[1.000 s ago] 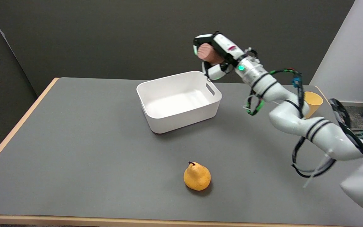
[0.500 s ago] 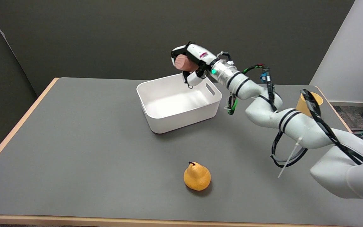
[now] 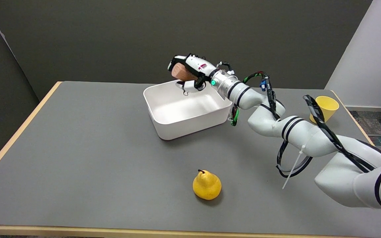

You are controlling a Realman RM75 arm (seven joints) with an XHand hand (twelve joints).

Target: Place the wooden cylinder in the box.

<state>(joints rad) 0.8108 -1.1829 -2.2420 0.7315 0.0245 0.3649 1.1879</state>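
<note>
My right hand [image 3: 190, 72] hangs in the air over the far rim of the white box [image 3: 164, 127] and holds the wooden cylinder [image 3: 181, 72], a short brown-pink piece lying on its side in the fingers. The fingers wrap around it from above and below, hiding part of it. The box stands on the grey table, open at the top, with nothing visible inside. The arm reaches in from the lower right across the box's right side.
A yellow pear [image 3: 206, 185] stands on the table near the front edge. A yellow cup [image 3: 323, 107] sits at the far right behind the arm. The table's wooden edge [image 3: 15, 135] runs along the left.
My right hand carried the cylinder leftward and down, from beyond the box's right far corner to above its far rim. The box and pear stayed put.
</note>
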